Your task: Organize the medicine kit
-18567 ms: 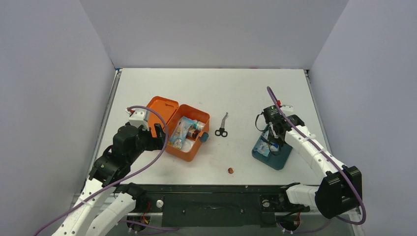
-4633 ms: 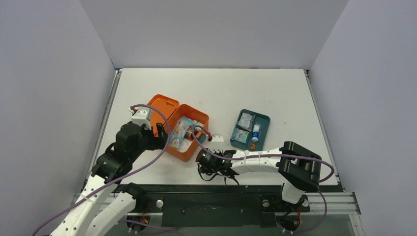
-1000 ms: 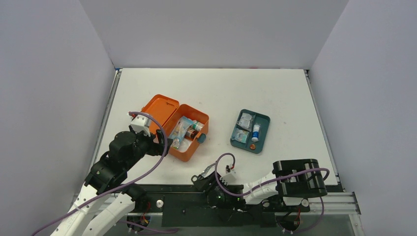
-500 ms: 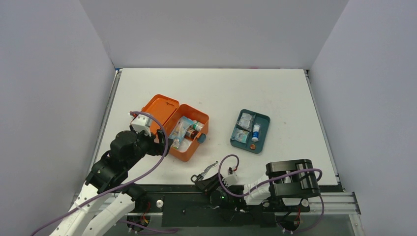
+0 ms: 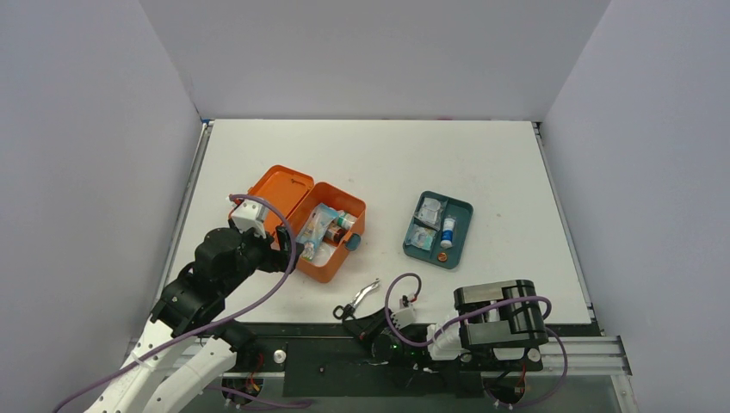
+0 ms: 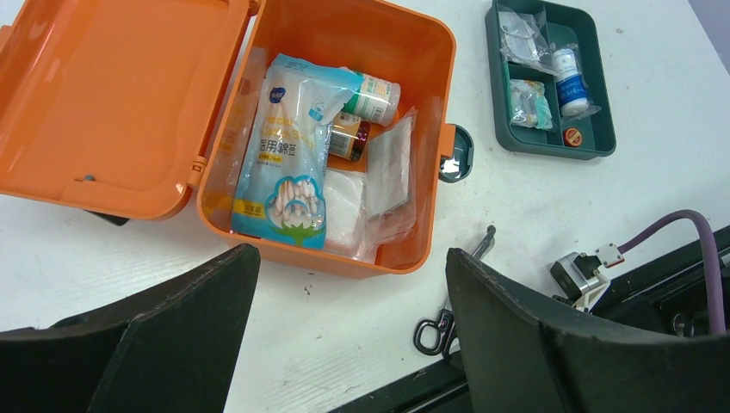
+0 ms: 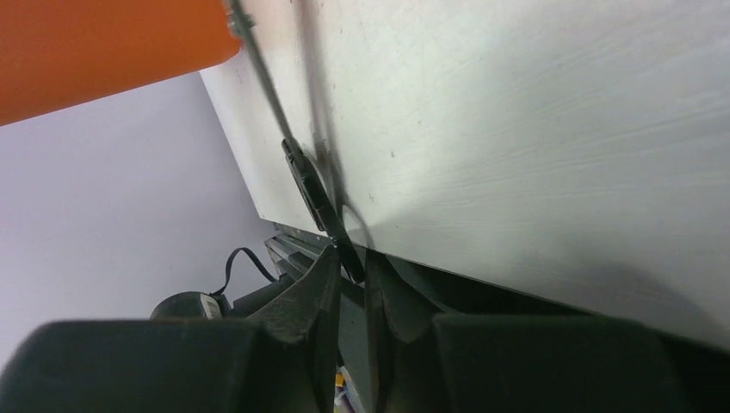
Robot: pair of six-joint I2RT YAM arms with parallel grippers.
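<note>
Left gripper [image 6: 350, 258] is held spread beside the open kit [image 5: 320, 268], left-centre on table [image 5: 482, 172]. Scissors [image 5: 357, 298] are pinched by right gripper [image 7: 350, 258] at the near edge. The handle hold is thin, so they could be twisted loose and dropped off.

White table [image 5: 430, 155], pale lilac walls [image 5: 370, 52]

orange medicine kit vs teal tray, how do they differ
The orange plastic medicine kit is larger and deeper; the teal divided plastic tray is shallow. The kit has a hinged lid, lying open; the tray has none. The kit is one space; the tray has compartments. Both hold small supplies.
</note>
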